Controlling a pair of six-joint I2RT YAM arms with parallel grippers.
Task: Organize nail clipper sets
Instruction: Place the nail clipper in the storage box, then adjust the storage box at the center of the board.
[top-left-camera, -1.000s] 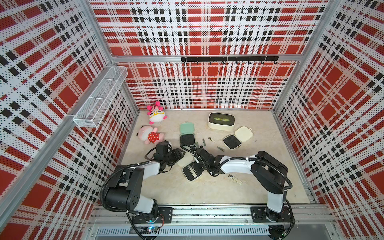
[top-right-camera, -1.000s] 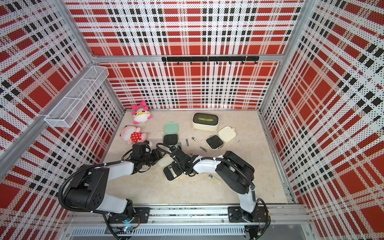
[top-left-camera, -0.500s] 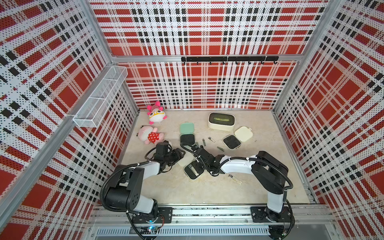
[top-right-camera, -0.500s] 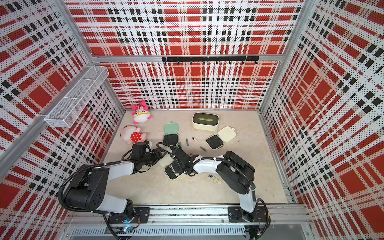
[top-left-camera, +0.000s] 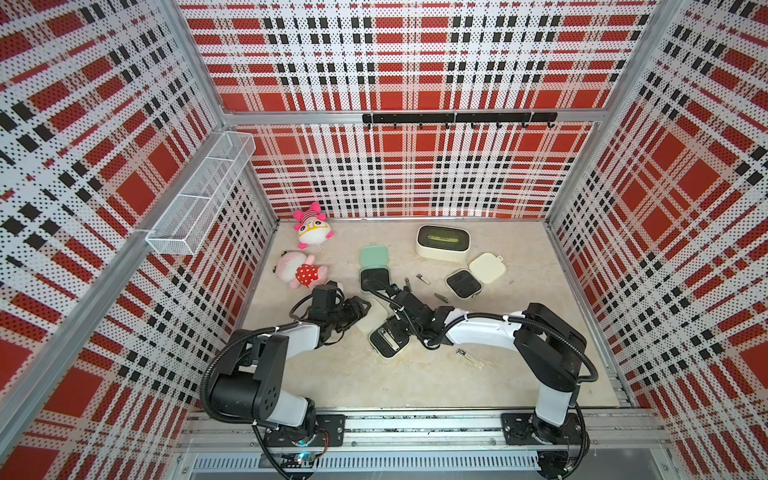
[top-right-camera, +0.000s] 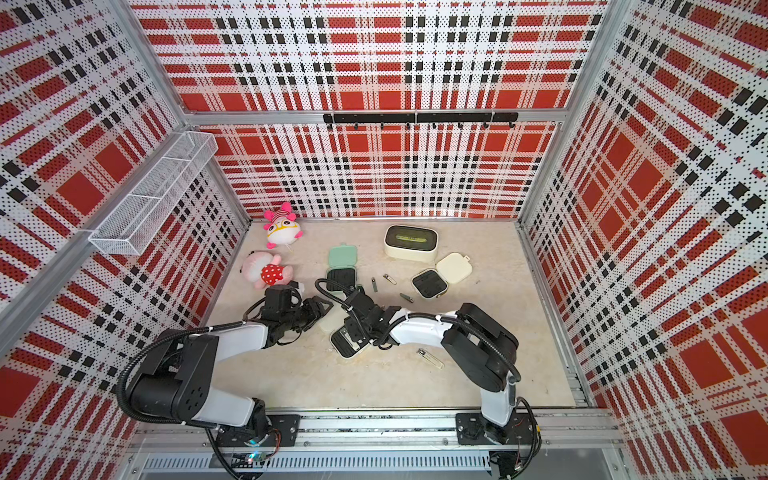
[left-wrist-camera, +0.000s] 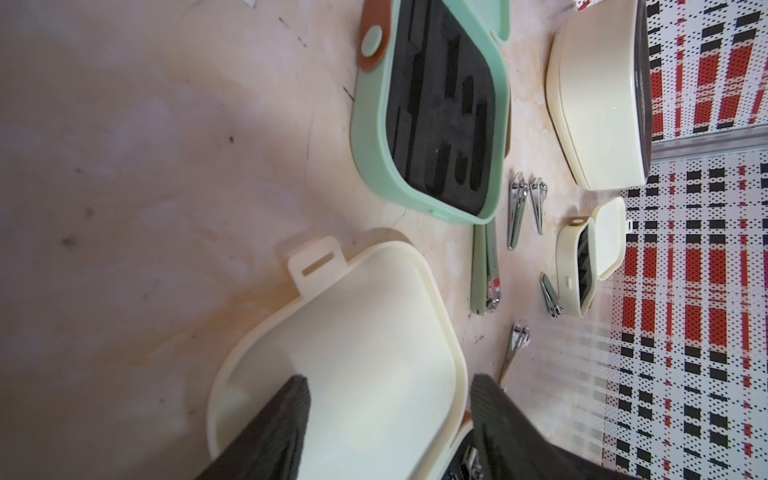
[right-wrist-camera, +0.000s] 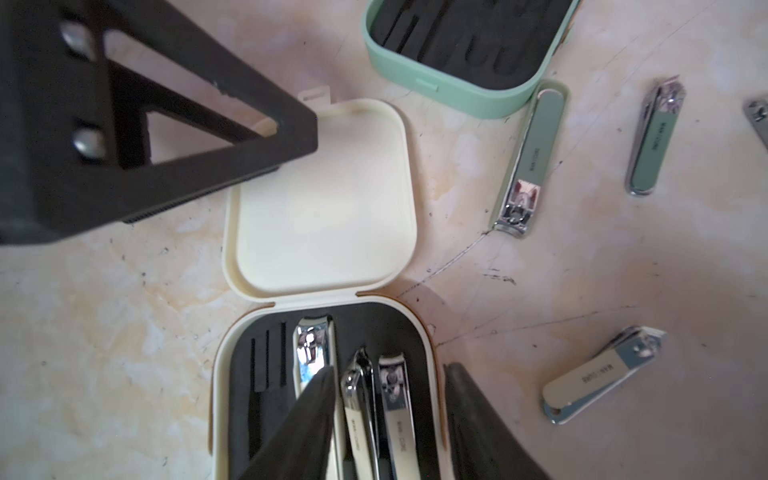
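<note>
While my right pincer (right-wrist-camera: 390, 370) hangs spread over the near cream case (right-wrist-camera: 257, 374), it pinches nothing. The case sits front and centre on the table (top-left-camera: 374, 395), open, with its lid (right-wrist-camera: 324, 199) lying flat. Three clippers lie in the black insert. The middle clipper (right-wrist-camera: 359, 399) is slanted and on its edge, not flat like its neighbours.

Left pincer (left-wrist-camera: 388, 382): jaws apart, one finger on the lid's inside, the other outside its rim. It doesn't look clamped.

Risks, as I judge them:
- When I lift away, a finger could catch the slanted clipper and flick it out.
- If that clipper is left proud, the lid likely won't close.
- My left finger on the lid blocks folding it, so it must clear first.

Around:
- Mint case (right-wrist-camera: 457, 41): open, slots empty, with a long green clipper (right-wrist-camera: 528, 166) just beside it and a shorter clipper (right-wrist-camera: 654, 141) near.
- Far cream case (top-left-camera: 463, 284): open, contents too small to tell.
- A stray clipper (top-left-camera: 469, 358) lies by my right forearm, where it's easily swept.
- Cream box (top-left-camera: 442, 242) and plush toys (top-left-camera: 301, 272): well apart, no obstacle.
</note>
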